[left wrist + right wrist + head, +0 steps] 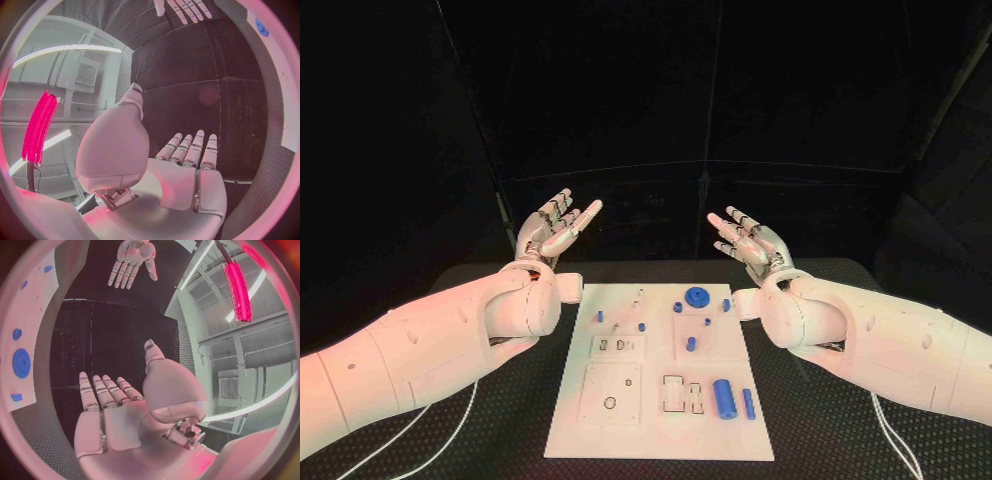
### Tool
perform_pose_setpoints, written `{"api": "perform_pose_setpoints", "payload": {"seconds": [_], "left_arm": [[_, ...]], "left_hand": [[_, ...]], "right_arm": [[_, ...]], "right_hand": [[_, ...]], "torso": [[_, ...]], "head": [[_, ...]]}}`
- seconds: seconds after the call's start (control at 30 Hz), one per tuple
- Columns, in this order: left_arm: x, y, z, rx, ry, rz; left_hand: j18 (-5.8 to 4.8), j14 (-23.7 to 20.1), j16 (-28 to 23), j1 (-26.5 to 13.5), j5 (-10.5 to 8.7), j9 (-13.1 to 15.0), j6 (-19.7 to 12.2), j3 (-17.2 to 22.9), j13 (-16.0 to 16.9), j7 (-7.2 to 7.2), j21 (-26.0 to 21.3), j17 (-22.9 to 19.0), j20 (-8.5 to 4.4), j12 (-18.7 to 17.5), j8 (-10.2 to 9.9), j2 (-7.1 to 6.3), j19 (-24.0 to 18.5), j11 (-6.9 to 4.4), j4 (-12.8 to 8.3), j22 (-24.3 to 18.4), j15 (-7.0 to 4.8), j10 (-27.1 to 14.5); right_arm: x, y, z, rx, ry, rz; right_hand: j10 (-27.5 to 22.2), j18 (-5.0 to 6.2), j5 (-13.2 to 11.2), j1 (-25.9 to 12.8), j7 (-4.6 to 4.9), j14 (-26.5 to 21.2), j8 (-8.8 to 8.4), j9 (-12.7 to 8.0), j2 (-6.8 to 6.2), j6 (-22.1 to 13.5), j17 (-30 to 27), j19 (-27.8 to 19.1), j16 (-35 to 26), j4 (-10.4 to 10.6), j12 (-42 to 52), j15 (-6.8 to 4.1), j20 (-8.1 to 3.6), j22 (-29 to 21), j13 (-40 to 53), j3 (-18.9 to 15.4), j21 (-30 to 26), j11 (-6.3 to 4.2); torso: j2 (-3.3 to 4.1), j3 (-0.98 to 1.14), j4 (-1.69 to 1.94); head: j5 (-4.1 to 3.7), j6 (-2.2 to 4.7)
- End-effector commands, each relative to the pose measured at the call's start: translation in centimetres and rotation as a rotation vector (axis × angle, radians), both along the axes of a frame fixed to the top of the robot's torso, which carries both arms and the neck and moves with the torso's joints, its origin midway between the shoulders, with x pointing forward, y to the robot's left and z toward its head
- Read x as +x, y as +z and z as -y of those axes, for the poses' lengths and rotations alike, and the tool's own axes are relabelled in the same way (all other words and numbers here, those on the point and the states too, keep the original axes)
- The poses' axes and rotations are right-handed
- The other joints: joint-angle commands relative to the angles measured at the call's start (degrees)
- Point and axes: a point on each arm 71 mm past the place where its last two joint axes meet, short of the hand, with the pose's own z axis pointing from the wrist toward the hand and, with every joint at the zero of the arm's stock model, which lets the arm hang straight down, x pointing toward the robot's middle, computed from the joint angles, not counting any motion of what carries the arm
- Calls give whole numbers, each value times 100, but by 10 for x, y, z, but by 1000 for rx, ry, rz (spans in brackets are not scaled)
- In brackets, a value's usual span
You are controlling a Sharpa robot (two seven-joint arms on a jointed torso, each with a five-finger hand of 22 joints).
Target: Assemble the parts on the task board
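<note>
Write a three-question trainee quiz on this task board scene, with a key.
1. True or false: the left hand is holding a blue part.
2. Multiple choice: where does the blue gear sit on the task board? A) at the far end, away from the robot; B) at the near end; C) off the board, on the table.
3. Fill in: the large blue cylinder lies at the board's ____ end, on the robot's right side.

Key:
1. False; both it and the right hand are raised beyond the board, fingers apart and holding nothing.
2. A.
3. Near.
</note>
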Motion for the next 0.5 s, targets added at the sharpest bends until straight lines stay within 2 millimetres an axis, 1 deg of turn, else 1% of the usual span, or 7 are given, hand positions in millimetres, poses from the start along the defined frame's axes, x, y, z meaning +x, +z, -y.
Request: {"api": "perform_pose_setpoints", "payload": {"seconds": [0.03, 0.17, 0.23, 0.27, 0.37, 0.47, 0.5], "left_arm": [[1, 4, 5, -34, -70, 52], [1, 4, 5, -34, -70, 52], [1, 4, 5, -34, -70, 52], [1, 4, -5, -29, -64, 50], [1, 3, -7, -28, -65, 44], [1, 2, -10, -28, -69, 37], [1, 2, -10, -29, -71, 35]], "left_hand": [[122, 99, 31, 258, 56, 12, 90, -32, 12, 189, 40, 15, 91, 42, 36, -39, 22, 11, 84, 15, 48, 81], [123, 109, 33, 257, 56, 14, 100, -42, 13, 192, 41, 17, 92, 43, 38, -29, 24, 14, 84, 16, 49, 90], [124, 126, 37, 260, 55, 16, 116, -44, 15, 200, 43, 21, 92, 47, 41, -19, 31, 22, 83, 18, 52, 107], [126, 144, 40, 262, 54, 18, 127, -41, 17, 206, 45, 24, 92, 49, 44, -13, 36, 28, 82, 19, 54, 119], [153, 412, 100, 327, 33, 37, 276, 23, 37, 293, 88, 68, 98, 79, 73, 51, 170, 117, 81, 45, 92, 291], [260, 1276, 326, 475, -35, 95, 773, 226, 87, 441, 264, 202, 87, 166, 175, 274, 774, 280, 47, 146, 173, 783], [383, 1850, 503, 539, -66, 125, 1022, 337, 123, 501, 427, 294, 60, 237, 233, 430, 1311, 353, 7, 239, 247, 1110]], "right_arm": [[1, -2, -11, -16, 186, -10], [3, -2, -11, -19, 211, -13], [3, -2, -11, -20, 216, -14], [3, 0, -1, -102, 201, 39], [5, 1, 2, -212, 207, 109], [6, 2, 3, -335, 230, 178], [6, 2, 4, -380, 241, 201]], "right_hand": [[125, 94, 46, 325, 730, 135, 42, 18, 29, 119, 15, 37, 44, -36, 46, 73, 80, 19, 20, -74, 48, 100], [400, 140, -39, 592, 794, 393, 71, 41, 64, 334, 36, 120, 72, -226, 75, 147, 75, 39, 42, -63, 90, 164], [937, 264, -148, 921, 901, 990, 180, 108, 71, 838, 94, 542, 177, -471, 170, 219, 58, 118, 94, 5, 233, 276], [1183, 309, -175, 1045, 905, 1279, 232, 137, 67, 1067, 119, 747, 233, -570, 215, 206, 65, 158, 115, 34, 308, 290], [2981, 566, -225, 1519, 867, 3278, 533, 276, 52, 2273, 287, 2042, 707, -1000, 607, -32, 54, 407, 267, 195, 840, 143], [3901, 779, -302, 1725, 701, 4106, 870, 410, 102, 3666, 308, 2587, 925, -1257, 859, -283, 24, 502, 286, 318, 1140, -64], [4109, 800, -337, 1763, 652, 4361, 915, 418, 99, 3932, 318, 2755, 987, -1337, 892, -356, -28, 530, 270, 347, 1231, -152]], "torso": [[-3, 0, 2], [-3, 0, 2], [-3, 0, 2], [43, -3, -12], [39, -5, -8], [35, -10, -6], [32, -14, -3]], "head": [[0, -1], [0, -1], [0, -1], [-26, -88], [-40, -115], [-38, -139], [-34, -156]]}}
